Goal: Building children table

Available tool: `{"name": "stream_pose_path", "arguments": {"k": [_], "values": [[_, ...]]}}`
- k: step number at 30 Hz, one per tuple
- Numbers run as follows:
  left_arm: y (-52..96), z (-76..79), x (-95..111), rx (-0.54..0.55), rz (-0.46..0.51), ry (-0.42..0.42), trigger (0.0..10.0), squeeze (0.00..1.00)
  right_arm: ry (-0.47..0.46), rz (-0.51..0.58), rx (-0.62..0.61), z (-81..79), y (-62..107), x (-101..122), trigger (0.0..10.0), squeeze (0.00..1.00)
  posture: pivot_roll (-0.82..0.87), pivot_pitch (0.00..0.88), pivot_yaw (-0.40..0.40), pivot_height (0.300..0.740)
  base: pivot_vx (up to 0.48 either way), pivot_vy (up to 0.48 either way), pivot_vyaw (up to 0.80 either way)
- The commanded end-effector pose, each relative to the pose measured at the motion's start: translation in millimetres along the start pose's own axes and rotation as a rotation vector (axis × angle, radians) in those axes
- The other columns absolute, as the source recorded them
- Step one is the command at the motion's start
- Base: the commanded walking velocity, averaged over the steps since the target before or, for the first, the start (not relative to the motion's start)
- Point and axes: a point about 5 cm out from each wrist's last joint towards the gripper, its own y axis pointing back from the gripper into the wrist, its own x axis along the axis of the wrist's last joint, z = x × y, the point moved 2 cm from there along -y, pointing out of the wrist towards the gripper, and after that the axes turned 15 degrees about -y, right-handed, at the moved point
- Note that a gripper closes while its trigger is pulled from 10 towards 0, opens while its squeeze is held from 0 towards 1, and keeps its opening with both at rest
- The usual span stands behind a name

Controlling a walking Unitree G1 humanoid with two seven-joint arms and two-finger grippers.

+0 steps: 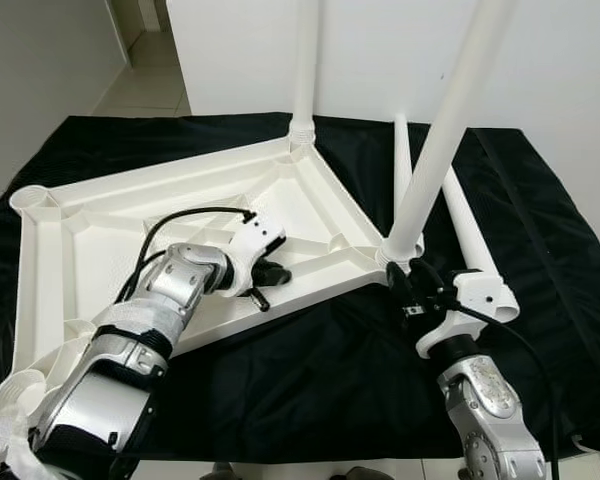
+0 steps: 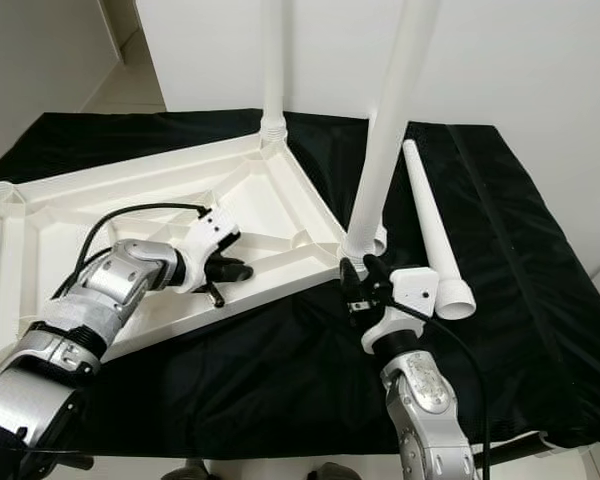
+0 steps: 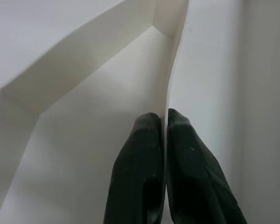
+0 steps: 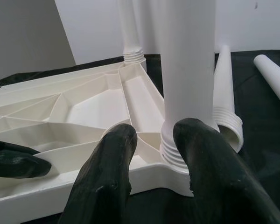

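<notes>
The white plastic tabletop [image 1: 90,215] lies upside down on a black cloth. One white leg [image 1: 306,60] stands in its far corner, and another leg [image 1: 445,130] stands in the near right corner. My left gripper [image 1: 265,285] is shut on a thin inner rib [image 3: 175,60] of the tabletop near its front edge; the wrist view shows the two fingers [image 3: 140,158] pinching it. My right gripper [image 4: 154,133] is open, low at the threaded base [image 4: 175,151] of the near right leg, a finger toward each side of it.
Two loose white legs [image 1: 468,235] [image 1: 401,165] lie on the black cloth [image 1: 310,370] to the right of the tabletop. Two open corner sockets [image 1: 30,197] [image 1: 15,385] are at the left. A white wall rises behind.
</notes>
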Motion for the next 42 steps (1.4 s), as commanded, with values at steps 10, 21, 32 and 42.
{"name": "stream_pose_path", "arguments": {"k": [10,21,32,42], "values": [[21.7,-55.9,-15.9,0.55,-0.125,0.024,10.0,0.0,-0.001,0.0,-0.007,-0.3,-0.5,0.1,10.0,0.0,-0.06,0.002,0.031,0.74,0.0,0.0,0.0],[13.0,-43.5,-1.2,0.368,-0.036,-0.153,10.0,0.0,-0.004,-0.003,0.004,-2.4,-1.3,-0.8,10.0,0.0,-0.06,0.0,0.036,0.74,0.0,0.0,0.0],[13.9,-38.0,9.6,0.255,0.07,-0.166,10.0,1.0,-0.011,-0.012,0.006,-4.3,1.6,-3.6,10.0,0.0,-0.06,0.011,0.043,0.74,0.0,0.0,0.0],[22.2,-42.3,15.4,0.222,0.104,-0.214,10.0,0.0,-0.027,-0.01,0.027,-7.5,3.7,-3.6,10.0,0.0,-0.07,0.012,0.044,0.74,0.0,0.0,0.0]]}}
